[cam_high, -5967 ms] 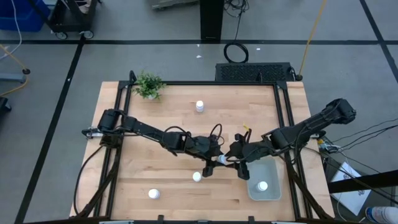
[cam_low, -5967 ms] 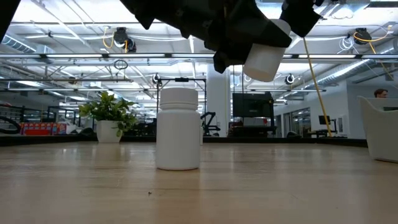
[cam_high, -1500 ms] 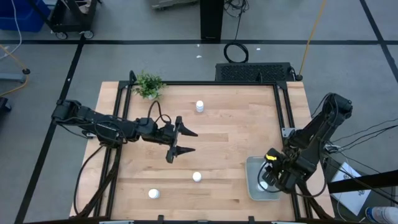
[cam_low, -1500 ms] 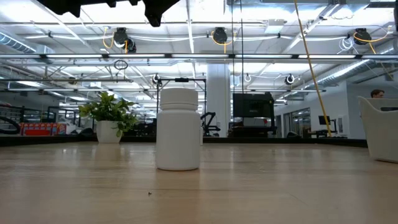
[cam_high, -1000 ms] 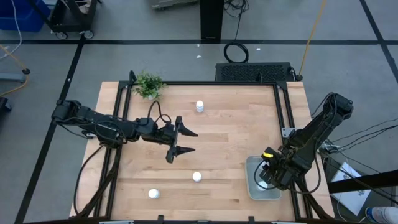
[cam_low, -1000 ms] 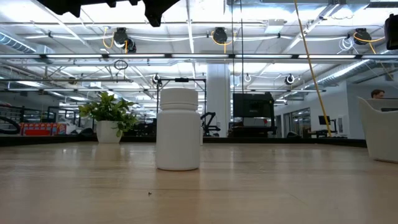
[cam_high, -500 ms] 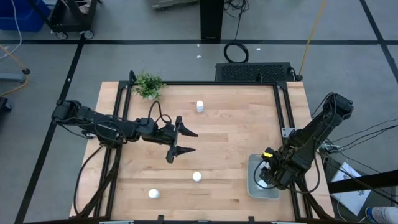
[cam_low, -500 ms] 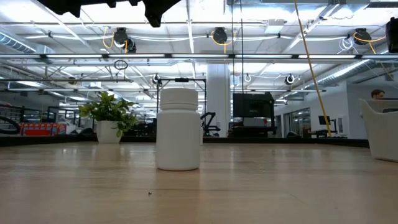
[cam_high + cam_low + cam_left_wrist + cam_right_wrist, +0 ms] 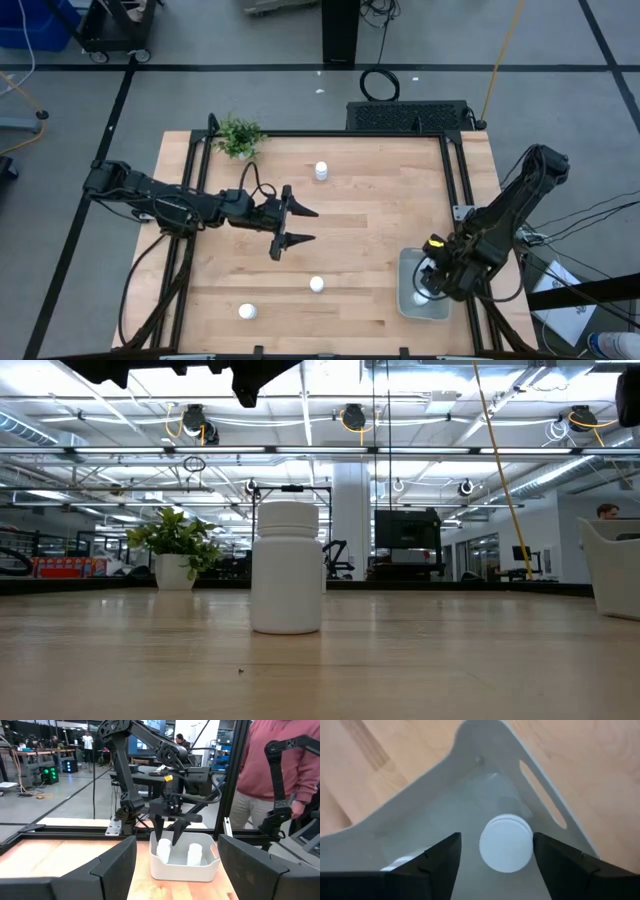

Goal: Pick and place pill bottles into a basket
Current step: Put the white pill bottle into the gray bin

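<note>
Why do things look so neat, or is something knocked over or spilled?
Nothing stands out. Two bottles stand upright in the basket, with the open right gripper just above one. Three more stand on the table, none tipped. The left gripper waits open over the table's middle.

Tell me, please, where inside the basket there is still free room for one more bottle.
In the basket, two pill bottles stand mid-floor under the open right gripper. Bare floor shows along the corner walls in the right wrist view; the middle is crowded.
</note>
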Motion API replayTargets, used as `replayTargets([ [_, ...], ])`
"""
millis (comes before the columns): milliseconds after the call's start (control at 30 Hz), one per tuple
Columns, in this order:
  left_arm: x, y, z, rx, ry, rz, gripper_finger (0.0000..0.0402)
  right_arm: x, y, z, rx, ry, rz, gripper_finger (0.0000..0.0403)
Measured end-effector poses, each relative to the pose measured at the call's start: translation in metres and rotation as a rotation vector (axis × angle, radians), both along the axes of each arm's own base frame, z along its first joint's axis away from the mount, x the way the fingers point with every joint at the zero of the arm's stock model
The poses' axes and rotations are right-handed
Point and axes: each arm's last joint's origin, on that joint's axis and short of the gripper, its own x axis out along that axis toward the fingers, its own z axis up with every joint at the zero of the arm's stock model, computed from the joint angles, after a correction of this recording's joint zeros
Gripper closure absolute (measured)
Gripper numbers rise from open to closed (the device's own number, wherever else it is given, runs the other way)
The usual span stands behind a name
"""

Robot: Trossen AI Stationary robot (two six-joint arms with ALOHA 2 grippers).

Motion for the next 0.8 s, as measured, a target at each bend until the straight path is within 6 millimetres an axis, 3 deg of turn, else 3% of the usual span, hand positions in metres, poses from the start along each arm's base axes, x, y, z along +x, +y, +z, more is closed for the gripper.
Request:
replayTargets([
  [533,0.000,0.000,-0.003,0.016,0.035,0.001,0.0121,-0.005,-0.012,0.023,0.048,-0.168,0.070,0.0166],
  [800,-0.026,0.005,0.019,0.015,0.049,0.010,0.0121,-0.003,-0.014,0.042,0.071,-0.385,0.159,0.0165],
])
